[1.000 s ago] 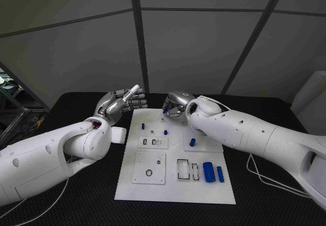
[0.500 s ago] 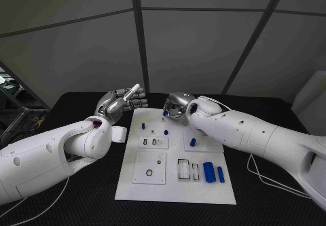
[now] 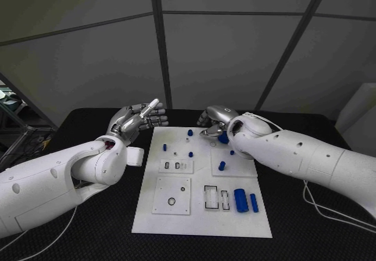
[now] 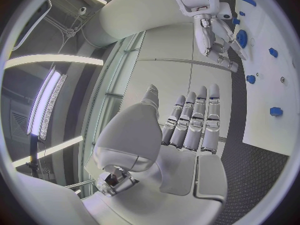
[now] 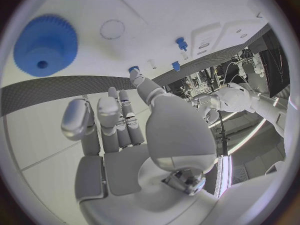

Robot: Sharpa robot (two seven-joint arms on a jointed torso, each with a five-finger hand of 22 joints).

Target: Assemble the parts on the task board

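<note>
A black bench (image 3: 313, 130) with a rounded far edge runs down the right of the frame. Behind it, across the upper frame, stands a pale grey panelled wall (image 3: 219, 54) split by dark seams (image 3: 161, 54). Long ceiling light strips (image 4: 53, 60) glow at left.

Dim, cool light overall; bright ceiling strip lamps (image 4: 47, 87) glare at nine o'clock; fisheye bending curves straight edges toward rims.
</note>
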